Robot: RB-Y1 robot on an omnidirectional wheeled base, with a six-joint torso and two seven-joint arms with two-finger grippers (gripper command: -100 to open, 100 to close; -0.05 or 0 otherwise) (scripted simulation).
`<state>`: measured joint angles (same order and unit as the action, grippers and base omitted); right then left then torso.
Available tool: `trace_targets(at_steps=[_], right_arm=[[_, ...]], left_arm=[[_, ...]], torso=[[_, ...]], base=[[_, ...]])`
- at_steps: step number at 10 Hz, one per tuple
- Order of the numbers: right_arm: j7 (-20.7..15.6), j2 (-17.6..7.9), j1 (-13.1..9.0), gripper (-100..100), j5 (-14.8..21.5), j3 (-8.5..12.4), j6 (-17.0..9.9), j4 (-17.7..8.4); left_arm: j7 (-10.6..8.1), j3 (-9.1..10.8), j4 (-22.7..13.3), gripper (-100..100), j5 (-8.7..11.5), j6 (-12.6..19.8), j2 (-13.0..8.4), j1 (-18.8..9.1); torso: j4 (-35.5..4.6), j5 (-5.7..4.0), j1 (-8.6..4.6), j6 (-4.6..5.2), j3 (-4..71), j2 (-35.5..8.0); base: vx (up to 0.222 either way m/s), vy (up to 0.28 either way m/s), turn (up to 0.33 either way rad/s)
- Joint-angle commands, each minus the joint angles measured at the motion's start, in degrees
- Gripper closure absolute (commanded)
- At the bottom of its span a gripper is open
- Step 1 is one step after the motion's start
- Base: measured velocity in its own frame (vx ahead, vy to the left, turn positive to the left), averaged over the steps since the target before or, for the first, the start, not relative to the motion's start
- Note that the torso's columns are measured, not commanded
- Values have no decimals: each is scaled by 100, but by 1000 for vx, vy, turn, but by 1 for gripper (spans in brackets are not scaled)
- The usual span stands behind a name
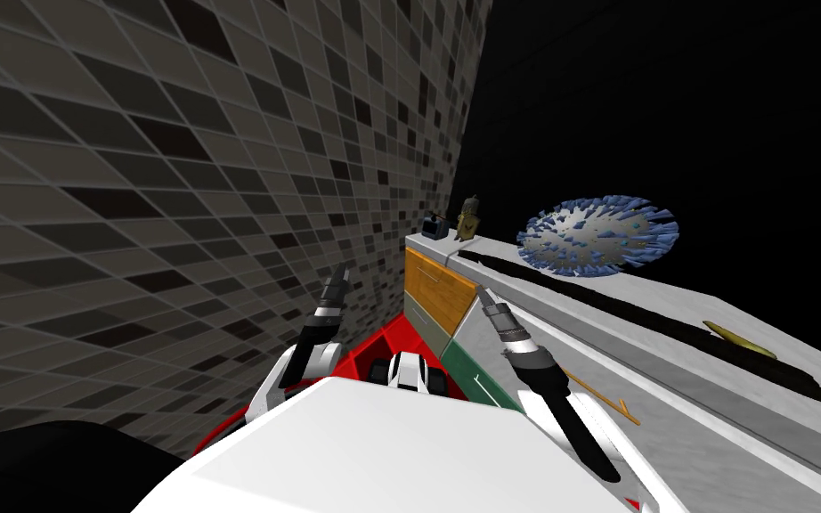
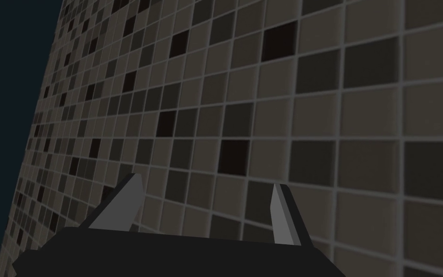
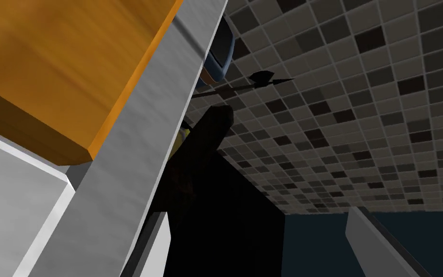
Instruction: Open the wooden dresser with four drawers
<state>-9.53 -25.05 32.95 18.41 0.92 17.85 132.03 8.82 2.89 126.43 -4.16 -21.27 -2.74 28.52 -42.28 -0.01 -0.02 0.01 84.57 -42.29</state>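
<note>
The dresser (image 1: 578, 303) runs along my right, with a grey top and stacked fronts: orange wood (image 1: 440, 289), grey (image 1: 425, 322), green (image 1: 480, 374) and red (image 1: 369, 356). My right gripper (image 1: 482, 294) is at the orange drawer's corner, just under the top's edge. In the right wrist view the orange drawer (image 3: 62, 72) and the grey top edge (image 3: 134, 158) lie close beside the gripper (image 3: 264, 250), which is open and holds nothing. My left gripper (image 1: 339, 276) is raised toward the tiled wall, open (image 2: 201, 211) and empty.
On the dresser top stand a small blue box with an antenna (image 1: 435, 227), a yellowish figurine (image 1: 467, 218), a blue spiky disc (image 1: 597, 233) and a yellow object (image 1: 738, 338). The tiled wall (image 1: 177, 178) is close on my left. A black area lies beyond the dresser.
</note>
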Motion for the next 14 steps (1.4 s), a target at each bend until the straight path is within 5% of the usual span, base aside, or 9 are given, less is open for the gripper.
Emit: trace_targets(at_steps=[1,14], right_arm=[[-62,-221,29,-100,333,-5,-44,6],[-443,-1997,241,-100,2384,43,-400,-16]], left_arm=[[0,0,0,0,0,0,0,0],[0,0,0,0,0,0,0,0]], torso=[[-1,0,2,-1,-1,-1],[-1,-1,-2,0,-2,-4]], base=[[22,25,15],[34,32,27]])
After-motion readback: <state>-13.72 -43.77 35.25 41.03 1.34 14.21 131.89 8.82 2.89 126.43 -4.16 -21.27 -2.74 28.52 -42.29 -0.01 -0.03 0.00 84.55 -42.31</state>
